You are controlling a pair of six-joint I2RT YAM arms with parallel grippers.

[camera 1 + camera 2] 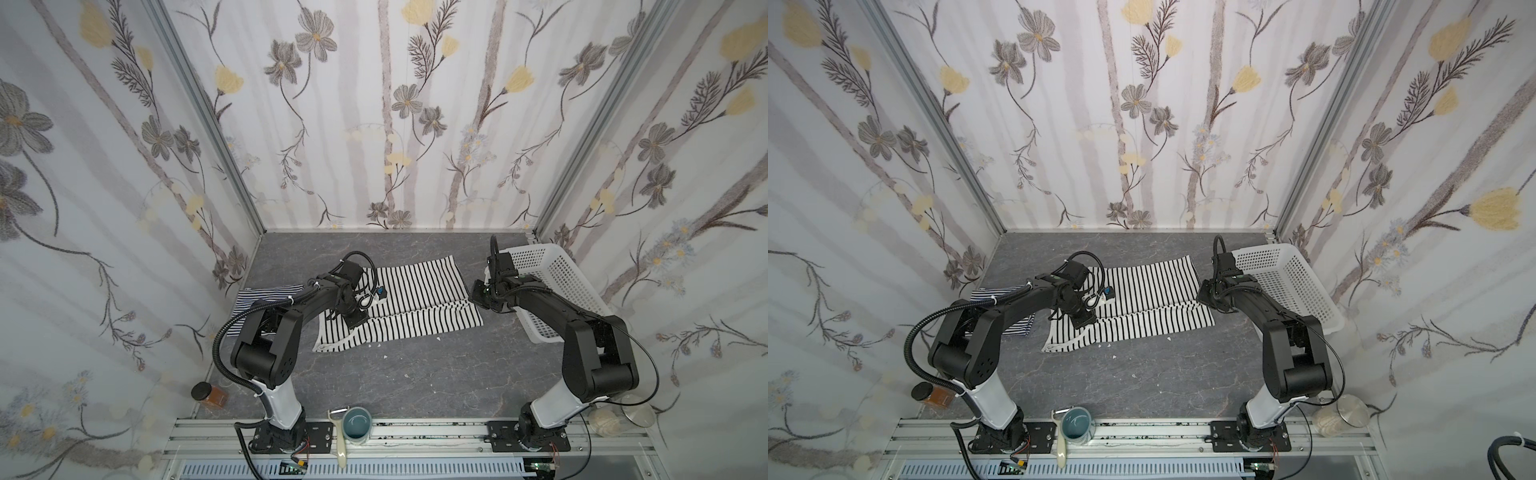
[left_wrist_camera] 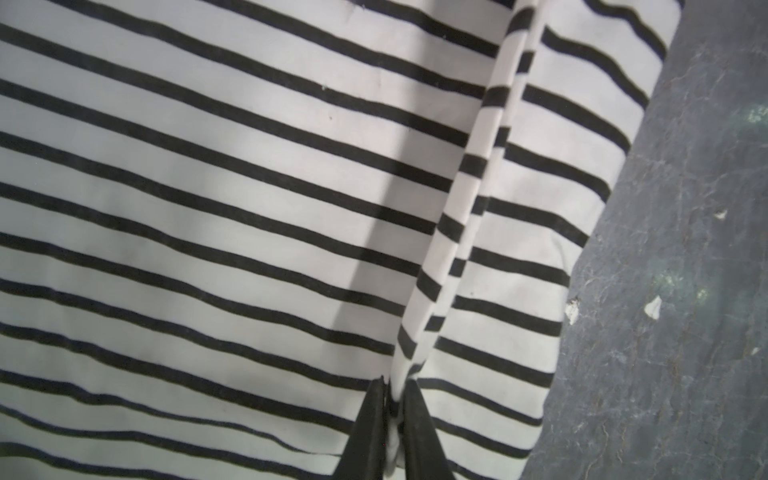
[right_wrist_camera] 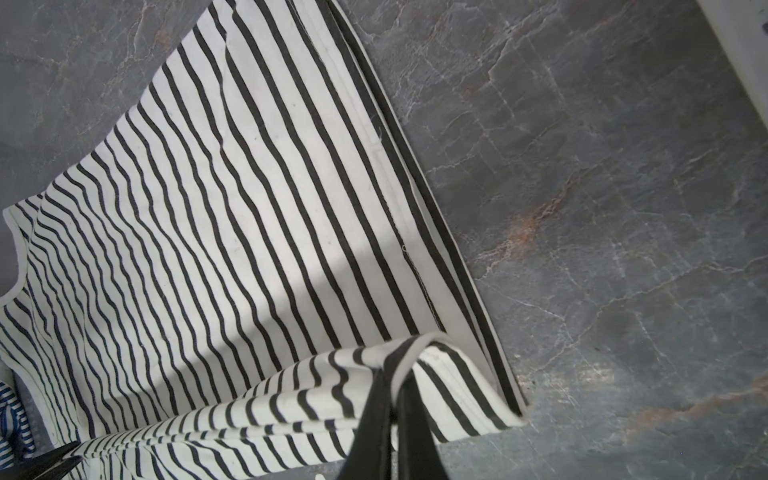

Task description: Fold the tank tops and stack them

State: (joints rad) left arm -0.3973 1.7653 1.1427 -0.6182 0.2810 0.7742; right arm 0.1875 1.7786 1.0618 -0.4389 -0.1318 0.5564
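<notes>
The white tank top with wide black stripes (image 1: 419, 291) (image 1: 1150, 286) lies spread across the middle of the grey table, and a long fold runs along its near side. My left gripper (image 2: 394, 386) is shut on a raised ridge of that fold near the top's left end (image 1: 379, 296). At the top's right end (image 1: 478, 293), my right gripper (image 3: 397, 374) is shut on the folded-over hem corner. The finely navy-striped tank top (image 1: 266, 295) (image 3: 10, 419) lies at the far left, partly hidden under my left arm.
A white perforated basket (image 1: 569, 291) leans tilted against the right wall behind my right arm. Along the front edge stand a brown jar (image 1: 208, 395), a blue mug (image 1: 358, 424) with a peeler (image 1: 338, 436), and a glass jar and its lid (image 1: 636, 409). Small white crumbs (image 2: 653, 307) dot the table.
</notes>
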